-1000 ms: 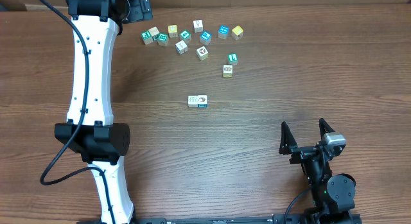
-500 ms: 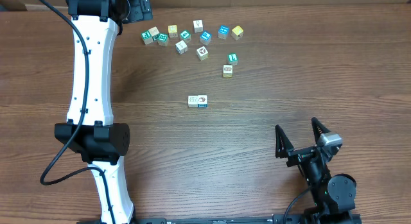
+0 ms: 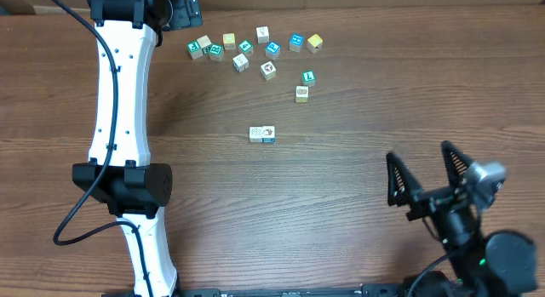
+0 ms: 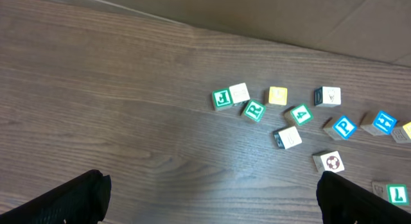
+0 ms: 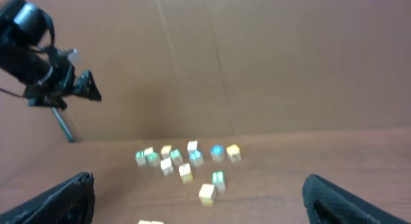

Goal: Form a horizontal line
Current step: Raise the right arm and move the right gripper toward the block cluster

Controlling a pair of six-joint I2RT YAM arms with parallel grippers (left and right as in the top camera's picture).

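Overhead: cubes (image 3: 262,134) beyond right end effector (image 3: 417,152)

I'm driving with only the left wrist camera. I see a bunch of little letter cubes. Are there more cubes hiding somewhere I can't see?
Observer: Yes, two cubes sit touching, side by side, alone near the middle of the table, away from your bunch.
Operator: What colours are they?
Observer: The white cube is on the left and the blue-edged cube is on the right.
Operator: Is the other arm grabbing anything?
Observer: No. The right end effector is open and empty at the table's near right, far from every cube.
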